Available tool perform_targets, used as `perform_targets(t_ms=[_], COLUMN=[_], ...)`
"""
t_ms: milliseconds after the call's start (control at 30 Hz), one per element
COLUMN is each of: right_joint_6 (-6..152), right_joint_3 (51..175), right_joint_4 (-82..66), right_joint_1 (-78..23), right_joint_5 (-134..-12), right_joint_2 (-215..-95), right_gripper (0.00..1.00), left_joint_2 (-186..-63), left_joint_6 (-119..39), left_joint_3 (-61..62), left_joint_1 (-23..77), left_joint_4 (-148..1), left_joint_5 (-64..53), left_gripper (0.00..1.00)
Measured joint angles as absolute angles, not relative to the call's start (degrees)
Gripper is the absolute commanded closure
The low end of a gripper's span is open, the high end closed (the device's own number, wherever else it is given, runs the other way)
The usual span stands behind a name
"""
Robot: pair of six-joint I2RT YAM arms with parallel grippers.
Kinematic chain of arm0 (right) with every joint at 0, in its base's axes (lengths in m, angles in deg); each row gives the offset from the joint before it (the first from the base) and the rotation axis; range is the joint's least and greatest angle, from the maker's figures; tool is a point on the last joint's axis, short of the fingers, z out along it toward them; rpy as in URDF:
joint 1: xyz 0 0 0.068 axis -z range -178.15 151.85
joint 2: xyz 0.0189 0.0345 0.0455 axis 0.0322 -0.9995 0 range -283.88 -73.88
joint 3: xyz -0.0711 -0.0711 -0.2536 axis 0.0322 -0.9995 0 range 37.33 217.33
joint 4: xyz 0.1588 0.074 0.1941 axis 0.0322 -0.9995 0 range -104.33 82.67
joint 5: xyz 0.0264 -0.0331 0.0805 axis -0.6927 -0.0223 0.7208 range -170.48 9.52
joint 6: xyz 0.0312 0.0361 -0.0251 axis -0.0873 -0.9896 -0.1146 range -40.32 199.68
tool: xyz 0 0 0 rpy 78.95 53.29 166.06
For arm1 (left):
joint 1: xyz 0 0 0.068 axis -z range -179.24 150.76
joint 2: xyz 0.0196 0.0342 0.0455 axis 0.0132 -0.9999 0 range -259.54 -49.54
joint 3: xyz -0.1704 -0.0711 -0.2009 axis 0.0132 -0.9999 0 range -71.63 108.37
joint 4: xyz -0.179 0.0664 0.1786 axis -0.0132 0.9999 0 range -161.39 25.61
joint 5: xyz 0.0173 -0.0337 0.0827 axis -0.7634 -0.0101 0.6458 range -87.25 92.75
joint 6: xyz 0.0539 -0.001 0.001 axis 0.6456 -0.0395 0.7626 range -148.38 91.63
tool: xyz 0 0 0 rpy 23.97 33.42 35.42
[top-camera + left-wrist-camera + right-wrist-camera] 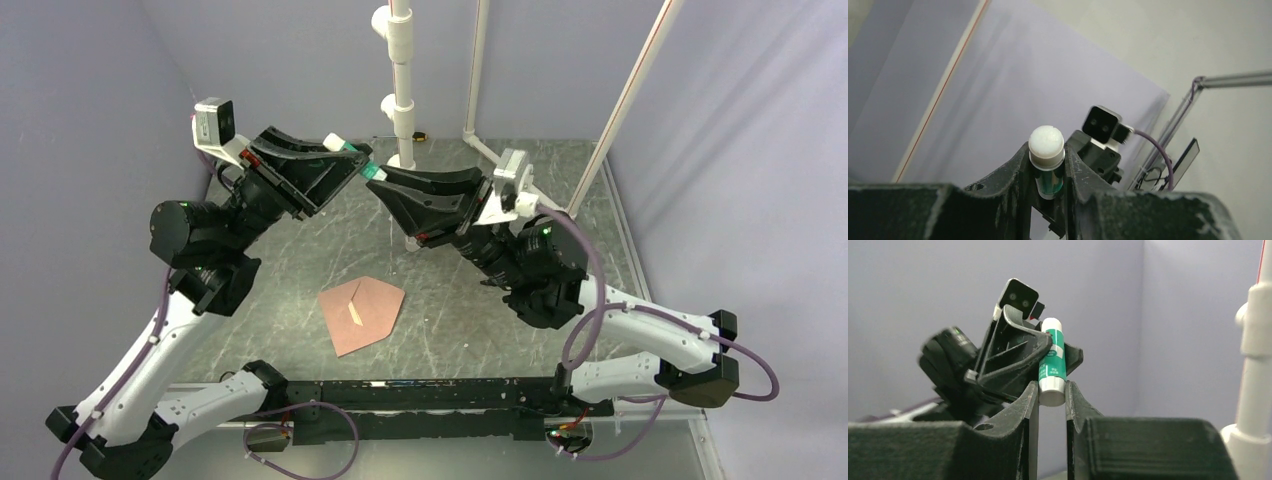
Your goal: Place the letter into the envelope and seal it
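Near edge of the desk [450, 335]: both arm bases sit side by side. A bit further in, by the middle of the near edge, the envelope [375, 305] lies flat on the desk, w/ no claw near it. A thin tan strip [355, 313] shows across its middle; can't tell if that's the letter.

Further back & high up over the desk's middle, the two arms meet tip to tip. The L claw [1046, 165] is clamped on one end of a green & white glue stick [1052, 357]. The R claw [1052, 392] is clamped on the other white end.

Far edge: a white pipe [402, 80] stands up tall.
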State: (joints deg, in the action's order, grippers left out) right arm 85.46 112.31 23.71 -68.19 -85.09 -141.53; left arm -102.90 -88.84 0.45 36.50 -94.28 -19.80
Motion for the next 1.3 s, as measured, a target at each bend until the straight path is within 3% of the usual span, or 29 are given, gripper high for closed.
perform_targets(t_ms=[133,167,333,433,533,767,933,1033,1167,1300], right_joint_6=[75.54,74.4,79.06,88.39,98.14,114.97,119.1,119.93,120.17,120.54], right_joint_3=[112.14,112.03,111.0,109.06,107.92,108.05,108.03,108.03,107.88,107.68], right_joint_4=[24.09,24.11,24.11,24.5,24.41,22.6,22.27,22.93,24.02,25.09], right_joint_1=[-69.0,-69.13,-69.18,-68.63,-68.41,-68.35,-68.3,-68.3,-68.3,-68.3], right_joint_5=[-86.46,-86.33,-82.44,-80.78,-79.97,-79.97,-79.93,-79.93,-80.01,-80.08], right_joint_2=[-140.57,-140.29,-139.17,-138.01,-137.64,-140.16,-141.14,-141.1,-140.83,-140.4], right_gripper=[1.0,0.95,0.42,0.32,0.32,0.43,0.32,0.32,0.47,0.55], left_joint_2=[-104.47,-104.82,-105.17,-104.45,-103.58,-102.51,-102.62,-102.64,-102.62,-102.66], left_joint_6=[-86.0,-85.67,-84.01,-83.77,-84.67,-89.61,-92.58,-93.24,-93.83,-93.83], left_joint_3=[0.69,1.06,1.58,1.58,1.58,0.75,-1.26,-1.89,-1.91,-1.91], left_joint_1=[36.22,36.2,36.22,36.68,36.85,36.85,36.85,36.85,36.85,36.85], left_joint_4=[-100.84,-101.54,-102.74,-100.47,-97.67,-93.87,-92.79,-92.42,-91.79,-91.42], left_joint_5=[-25.44,-26.53,-29.52,-30.35,-28.87,-23.45,-21.44,-20.76,-19.86,-19.91], left_gripper=[0.98,0.98,0.98,0.98,0.98,0.97,0.98,0.98,0.98,0.97])
